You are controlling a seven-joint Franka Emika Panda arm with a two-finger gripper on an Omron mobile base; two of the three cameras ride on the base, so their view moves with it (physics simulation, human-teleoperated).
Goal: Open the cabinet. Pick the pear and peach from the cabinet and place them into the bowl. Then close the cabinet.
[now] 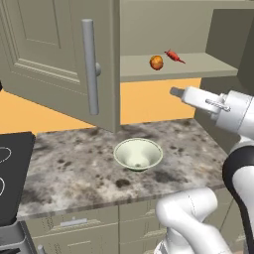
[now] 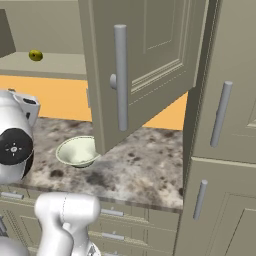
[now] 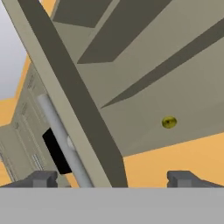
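Hand view: pear above wide-apart jaws, untouched.

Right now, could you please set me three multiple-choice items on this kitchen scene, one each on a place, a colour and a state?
1. Where is the peach?
A. in the bowl
B. on the cabinet shelf
C. on the counter

2. What colour is the pear?
A. yellow-green
B. purple
C. white

3. How does the cabinet stand?
A. doors shut
B. doors open
C. doors missing

Answers:
1 B, it sits on the shelf beside a red item.
2 A, as the right base view shows.
3 B, both doors are swung out and the shelf is exposed; the bowl holds nothing.
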